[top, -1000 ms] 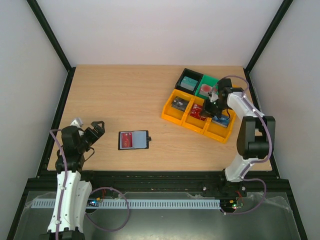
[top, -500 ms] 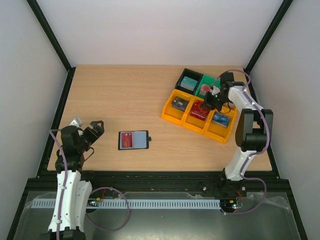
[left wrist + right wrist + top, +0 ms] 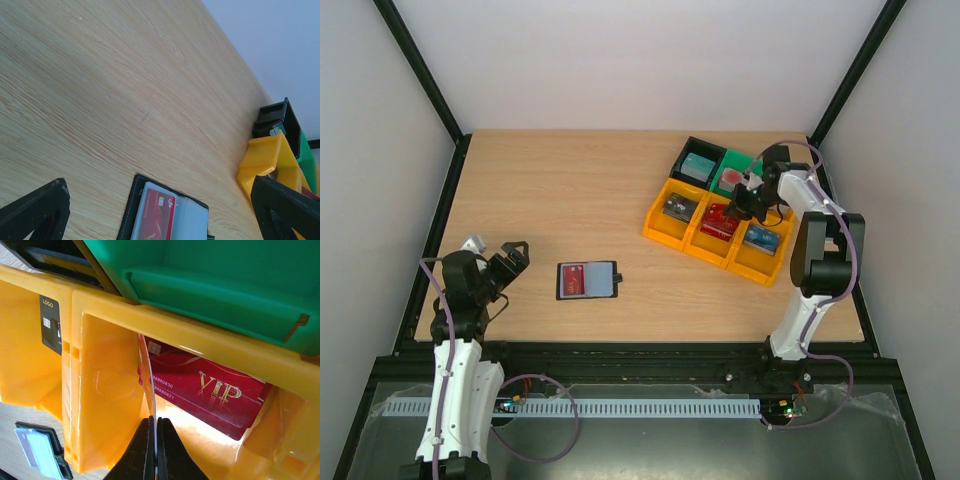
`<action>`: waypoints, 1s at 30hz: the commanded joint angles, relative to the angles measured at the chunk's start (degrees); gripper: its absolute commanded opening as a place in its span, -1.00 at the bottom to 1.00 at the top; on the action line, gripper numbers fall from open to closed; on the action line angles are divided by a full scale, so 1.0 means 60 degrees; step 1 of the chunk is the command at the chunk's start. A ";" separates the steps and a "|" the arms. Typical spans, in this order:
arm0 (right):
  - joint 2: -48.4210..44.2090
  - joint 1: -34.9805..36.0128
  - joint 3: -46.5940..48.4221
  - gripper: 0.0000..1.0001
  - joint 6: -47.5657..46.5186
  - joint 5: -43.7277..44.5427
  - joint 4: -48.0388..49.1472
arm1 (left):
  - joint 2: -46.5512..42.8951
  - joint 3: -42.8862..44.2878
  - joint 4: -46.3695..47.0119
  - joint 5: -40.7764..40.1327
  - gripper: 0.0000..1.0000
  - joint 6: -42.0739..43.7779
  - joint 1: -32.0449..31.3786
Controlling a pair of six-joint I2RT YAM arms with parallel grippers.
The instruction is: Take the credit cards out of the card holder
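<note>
The black card holder lies open on the table at front left, with a red credit card in its left pocket; the left wrist view shows the card holder and that red card too. My left gripper hovers open to its left, fingers apart on either side of the left wrist view. My right gripper is over the bins, shut on a thin pale credit card seen edge-on. Below it a red VIP card lies in the middle yellow bin.
A cluster of yellow bins, a green bin and a black bin stands at the back right, holding small blocks and cards. A black card lies in the left yellow bin. Black frame rails border the table.
The right gripper has shifted a little farther back over the bins, still holding the pale card. The left arm and the card holder have not moved.
</note>
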 commanded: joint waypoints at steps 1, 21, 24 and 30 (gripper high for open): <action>0.0195 -0.0081 0.0349 -0.97 -0.0095 0.0419 0.0137 | 0.0021 -0.0083 0.0091 0.0128 0.99 0.0082 0.0071; -0.0823 0.0369 0.1800 -0.18 0.0920 0.4592 -0.0079 | 0.0102 -0.0173 0.0233 0.0350 0.99 0.0096 0.0064; -0.1369 0.1687 0.2165 -0.17 0.0967 0.5685 -0.0226 | 0.0201 -0.0288 0.0329 0.0548 0.98 -0.0017 0.0037; -0.2454 0.5936 0.0139 -0.16 0.2680 0.6302 0.1413 | 0.0586 -0.0914 0.0859 0.0982 0.97 -0.0572 -0.0104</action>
